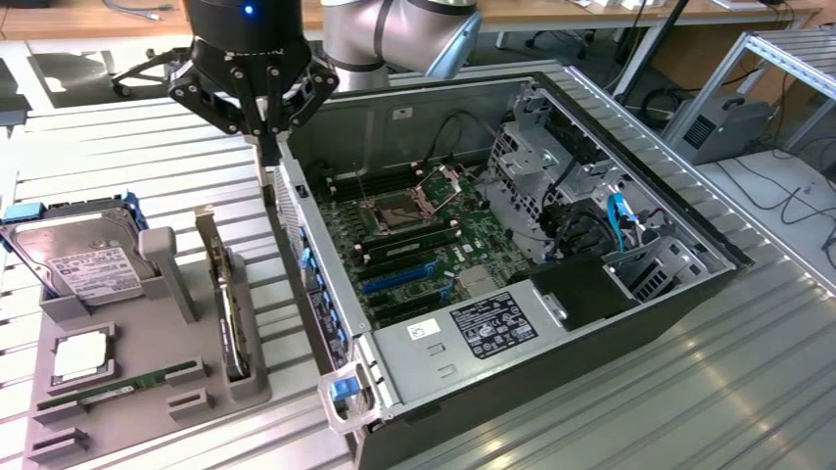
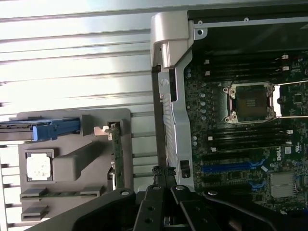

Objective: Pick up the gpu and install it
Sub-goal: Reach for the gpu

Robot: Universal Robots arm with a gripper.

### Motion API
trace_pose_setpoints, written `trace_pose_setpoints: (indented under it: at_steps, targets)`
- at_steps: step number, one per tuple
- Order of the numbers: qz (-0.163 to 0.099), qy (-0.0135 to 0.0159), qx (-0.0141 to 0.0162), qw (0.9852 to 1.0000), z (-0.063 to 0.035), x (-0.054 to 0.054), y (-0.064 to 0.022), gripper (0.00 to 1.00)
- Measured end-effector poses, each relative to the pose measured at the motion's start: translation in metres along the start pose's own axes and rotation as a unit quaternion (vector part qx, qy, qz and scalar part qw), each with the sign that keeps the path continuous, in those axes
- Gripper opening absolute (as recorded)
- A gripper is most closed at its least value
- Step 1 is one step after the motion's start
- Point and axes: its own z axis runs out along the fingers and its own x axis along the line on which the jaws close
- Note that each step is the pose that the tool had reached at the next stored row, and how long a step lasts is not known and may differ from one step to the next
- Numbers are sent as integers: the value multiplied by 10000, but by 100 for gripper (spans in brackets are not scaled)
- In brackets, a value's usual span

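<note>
**Gpu [image 1: 226, 299] not yet picked up**

The gpu stands on edge in the grey holder [image 1: 131, 392] on the bench [image 1: 117, 147], just beside the open computer case [image 1: 392, 113] and next to the hard drive [image 1: 81, 257]. Nothing has been lifted. The blue slots [image 1: 398, 279] on the board inside the case are empty, so, judging by this, both the pick and the install are left to do. The pincer [image 1: 270, 147] hangs above the far end of the case's left wall, well apart from the card. Its fingers are pressed together and pinch nothing.
</note>
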Motion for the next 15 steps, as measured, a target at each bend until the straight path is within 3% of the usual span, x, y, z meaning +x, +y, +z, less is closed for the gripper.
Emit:
trace_pose_setpoints:
  at_steps: [15]
  targets:
    - [0,0,2,10000,-2,73,-5,11]
